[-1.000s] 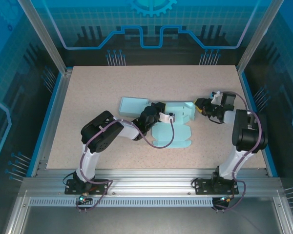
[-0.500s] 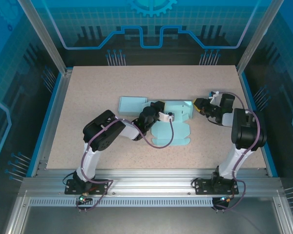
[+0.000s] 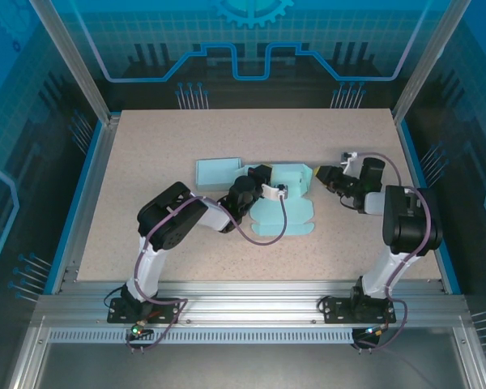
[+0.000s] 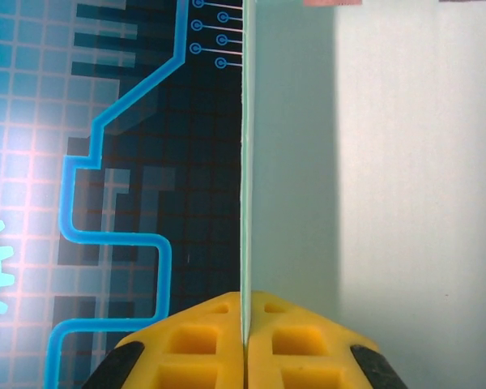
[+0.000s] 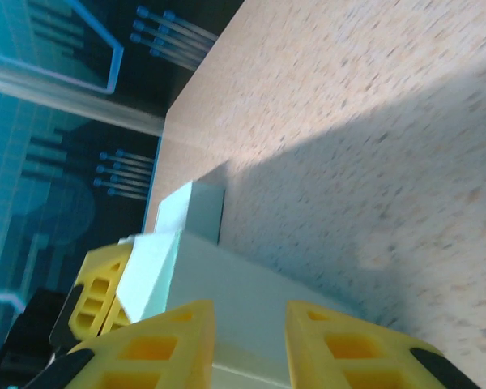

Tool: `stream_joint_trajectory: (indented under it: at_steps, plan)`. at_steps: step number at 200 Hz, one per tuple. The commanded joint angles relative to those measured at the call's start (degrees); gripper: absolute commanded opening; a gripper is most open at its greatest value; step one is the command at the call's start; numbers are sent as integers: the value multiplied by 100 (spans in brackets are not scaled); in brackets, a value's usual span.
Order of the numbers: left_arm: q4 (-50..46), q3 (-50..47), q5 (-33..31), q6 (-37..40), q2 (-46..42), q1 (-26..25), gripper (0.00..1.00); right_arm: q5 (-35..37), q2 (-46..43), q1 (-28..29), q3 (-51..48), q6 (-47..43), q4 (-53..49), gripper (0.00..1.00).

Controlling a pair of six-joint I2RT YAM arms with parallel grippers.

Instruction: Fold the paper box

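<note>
Box [image 3: 300, 217] lies mid-bench [image 3: 146, 154], partly unfolded: one flat panel toward the near edge, a flap out to the left [image 3: 219, 170], and a raised section on the far right side.

L arm [image 3: 178, 223] reaches in from the near left, w/ its wrist over the box centre. Left wrist view: left fingers [image 4: 194, 348] are together, clamped on a thin box panel seen edge-on. The panel stands upright in that view, running straight up from the finger tips.

R arm [image 3: 405, 219] comes in from the right, tip at the box's right end. Right wrist view: right fingers [image 5: 162, 348] are apart, w/ a pale box wall [image 5: 251, 300] showing in the gap and just beyond the tips. Can't tell whether either pad touches it. A small flap [image 5: 190, 212] stands up behind that wall. One yellow finger of the other arm [image 5: 97, 292] shows at the box's far side (partly hidden by the wall).

Bench surface is speckled beige; box shadow falls across it in the right wrist view.
</note>
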Motion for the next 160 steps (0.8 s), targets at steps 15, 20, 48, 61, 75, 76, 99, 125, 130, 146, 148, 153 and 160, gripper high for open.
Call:
stream_joint_trajectory:
  at_steps: [15, 20, 48, 61, 75, 76, 99, 125, 130, 146, 148, 153, 160]
  plan:
    - [444, -177, 145, 318, 118, -45, 7, -305, -188, 364, -212, -132, 0, 30]
    - [444, -191, 141, 335, 111, -43, 7, -262, -204, 367, -211, -151, -25, 30]
    - [458, -227, 120, 304, 101, -51, 7, 11, -290, 442, -208, -417, -399, 31]
    - [458, -243, 134, 266, 79, -61, 7, 306, -419, 489, -261, -652, -633, 31]
    - [393, -240, 131, 238, 76, -62, 7, 729, -576, 577, -287, -995, -1002, 32]
    - [400, -243, 132, 235, 80, -61, 7, 759, -584, 590, -282, -1016, -1045, 32]
    - [287, -227, 142, 37, 20, -60, 7, 1275, -771, 784, -285, -1317, -1395, 32]
    - [-71, -201, 218, -205, -101, -60, 7, 1485, -956, 925, -404, -1403, -1365, 33]
    - [-100, -186, 225, -216, -109, -60, 7, 1528, -983, 933, -418, -1418, -1381, 33]
    - [-184, -168, 256, -266, -126, -60, 7, 1592, -1021, 960, -487, -1460, -1374, 35]
    - [-201, -164, 268, -279, -121, -58, 7, 1600, -1023, 963, -500, -1465, -1370, 35]
    - [-280, -150, 272, -315, -134, -54, 7, 1625, -1023, 986, -514, -1478, -1368, 37]
    - [-394, -138, 309, -379, -166, -55, 7, 1674, -1015, 1016, -528, -1509, -1377, 38]
